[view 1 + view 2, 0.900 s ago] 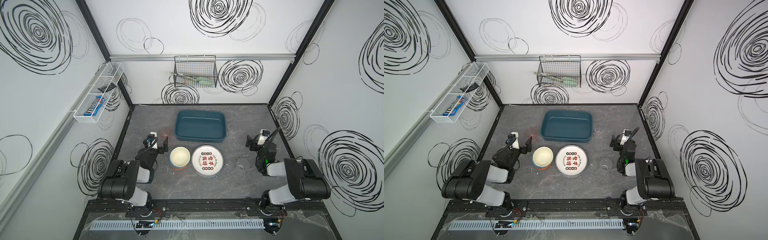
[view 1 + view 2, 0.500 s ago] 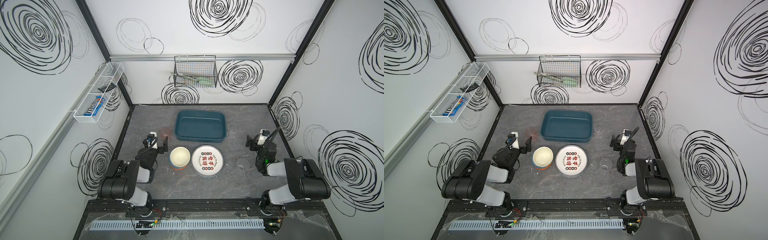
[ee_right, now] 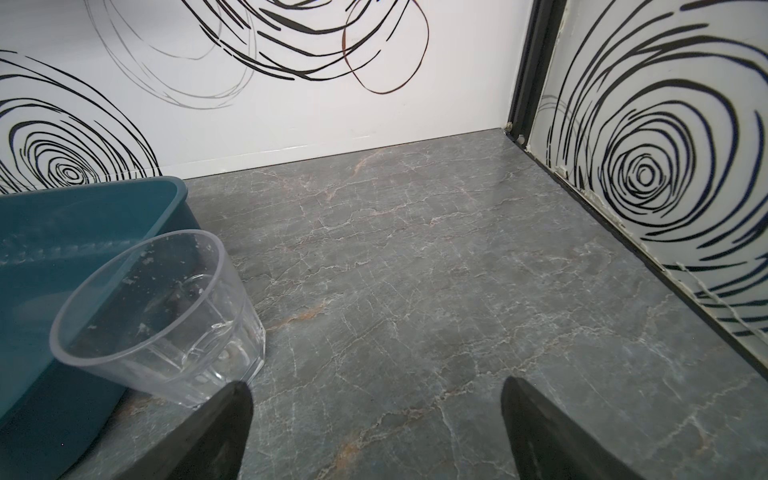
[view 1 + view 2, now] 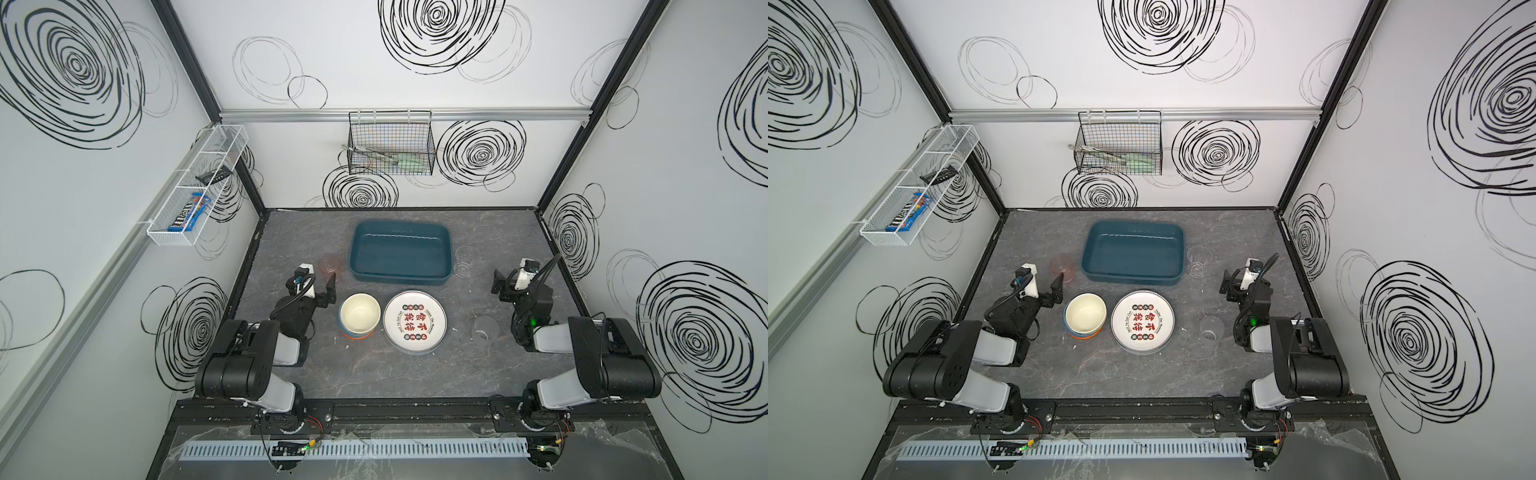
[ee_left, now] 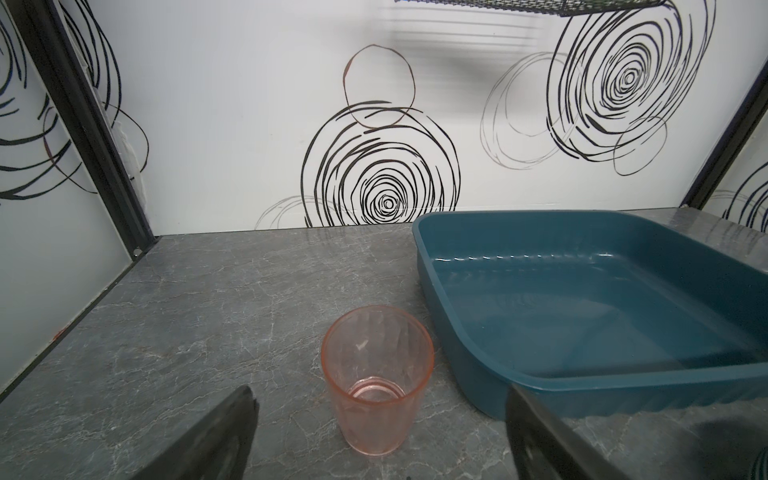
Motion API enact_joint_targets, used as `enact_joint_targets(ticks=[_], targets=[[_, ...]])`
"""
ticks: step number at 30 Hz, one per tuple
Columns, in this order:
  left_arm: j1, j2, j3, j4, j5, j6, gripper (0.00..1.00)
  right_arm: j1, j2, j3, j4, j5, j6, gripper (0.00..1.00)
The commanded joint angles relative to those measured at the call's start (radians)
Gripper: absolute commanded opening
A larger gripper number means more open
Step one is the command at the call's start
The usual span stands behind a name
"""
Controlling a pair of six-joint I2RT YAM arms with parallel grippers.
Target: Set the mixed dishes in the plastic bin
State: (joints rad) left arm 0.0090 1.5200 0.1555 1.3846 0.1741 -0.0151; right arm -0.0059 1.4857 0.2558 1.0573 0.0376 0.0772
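- The left gripper (image 5: pixel 379 392) is hanging wide open and gripping nothing. The pink tumbler (image 5: pixel 376 380) is standing upright on the table (image 4: pixel 374 374), just ahead of the tips and roughly centred between them.
- The plastic bin (image 5: pixel 453 353) is sitting just beside that tumbler, with a narrow gap between them. If the approach is drifting off-centre, the bin-side finger is likely catching the wall or tipping the light cup.
- The right gripper (image 3: pixel 374 386) is also gaping open and empty. A clear tumbler (image 3: pixel 158 316) is standing off to one side of it, just beyond one fingertip and close against the bin; whether the two are touching I cannot tell.
- Closing from this line risks clipping the tumbler's rim or missing it.
- Farther out, the nested bowls (image 4: pixel 359 316), the printed plate (image 4: pixel 414 322) and a second clear tumbler (image 4: pixel 484 332) are all waiting on the table, outside the bin, with nothing lying in it.
- The plate is lying flat, so a finger is probably struggling to get under its edge, and the bowls risk separating when lifted.
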Motion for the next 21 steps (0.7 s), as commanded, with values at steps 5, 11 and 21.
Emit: enact_joint_targets(ticks=[5, 11, 21], targets=[[0.0, -0.036, 0.014, 0.017, -0.105, -0.029, 0.96, 0.002, -0.019, 0.015, 0.019, 0.016, -0.013, 0.97], [-0.009, -0.185, 0.07, -0.223, -0.218, -0.05, 0.96, 0.003, -0.17, 0.158, -0.322, 0.079, 0.029, 0.97], [-0.007, -0.331, 0.366, -0.803, -0.306, -0.211, 0.96, 0.004, -0.386, 0.268, -0.511, -0.022, 0.143, 0.97]])
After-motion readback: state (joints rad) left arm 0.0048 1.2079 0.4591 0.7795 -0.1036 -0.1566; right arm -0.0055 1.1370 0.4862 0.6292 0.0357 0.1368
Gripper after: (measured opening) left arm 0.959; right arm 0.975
